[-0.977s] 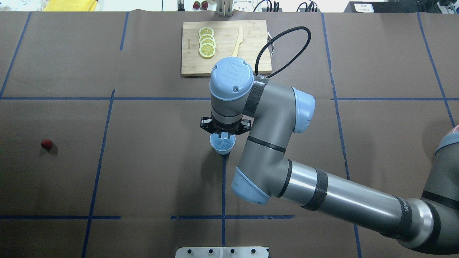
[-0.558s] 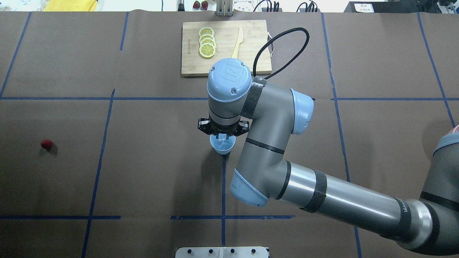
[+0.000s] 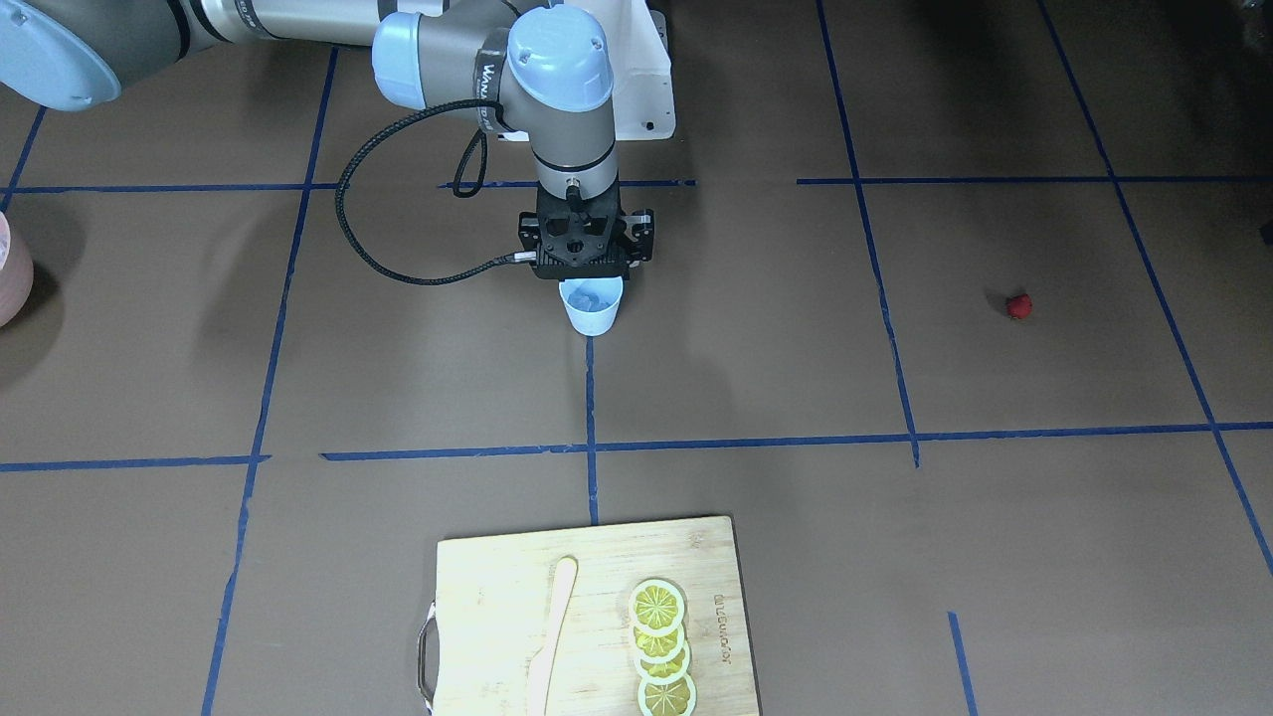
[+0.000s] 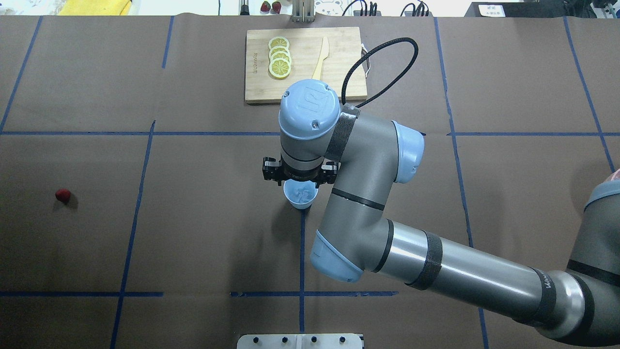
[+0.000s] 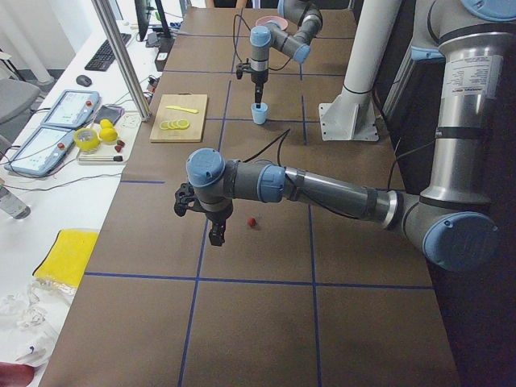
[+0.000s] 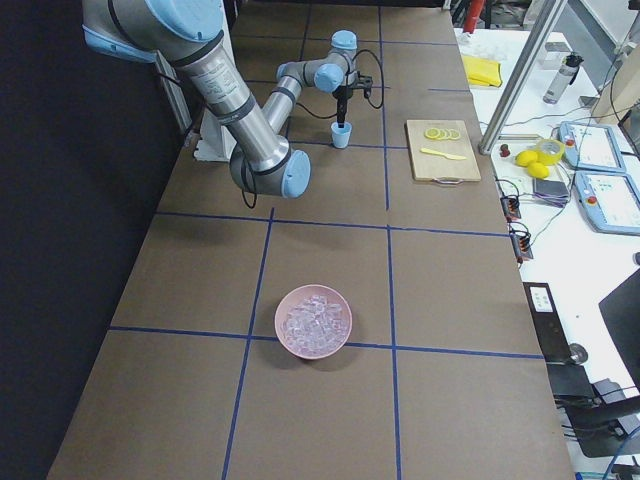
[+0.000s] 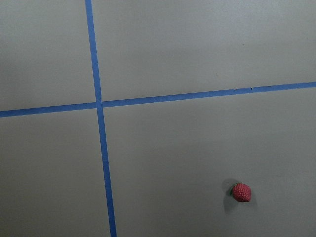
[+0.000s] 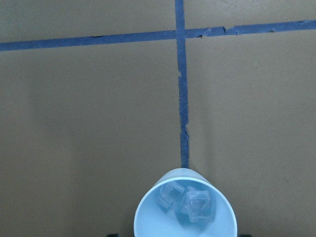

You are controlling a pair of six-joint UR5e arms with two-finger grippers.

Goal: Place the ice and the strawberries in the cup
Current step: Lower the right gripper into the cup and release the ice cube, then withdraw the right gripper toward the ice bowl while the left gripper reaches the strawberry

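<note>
Starting at the robot's-left end of the desk [image 4: 193, 242] and working inward. Nearest is the left arm [image 5: 266, 181], with the left jaws hanging high over the brown paper. They only show from that end camera, so I can't tell how wide the left jaws stand. The berry is plainly not in them, though.

The strawberry [image 7: 241, 192] lies on the desk just beside them, on the side toward the cup [image 4: 300, 195], and well apart from the cup itself. In the left wrist camera it sits low and right of centre, so the jaws aren't lined up over it. It's pretty much round, so there's no long axis to fuss about.

Further along, the cup stands upright partway along a blue tape line, with ice cubes [image 8: 190, 203] in the bottom, two or three I'd say. The right arm [image 4: 368, 160] is straight above it. The right jaws are spread wide and hold nothing, and I see no fingertips down in the cup.

Past the cup on the robot's right there's a pink bowl [image 6: 313, 322] with more cubes. Beyond the cup on the operators' side is a cutting board [image 4: 305, 63] with lemon slices [image 4: 280, 63] and a wooden knife [image 4: 321, 58].

My read: the ice part looks done and the berry is what's left. The left arm is way nearer to it than the right. It probably needs a small shift toward the cup side, then a drop.
</note>
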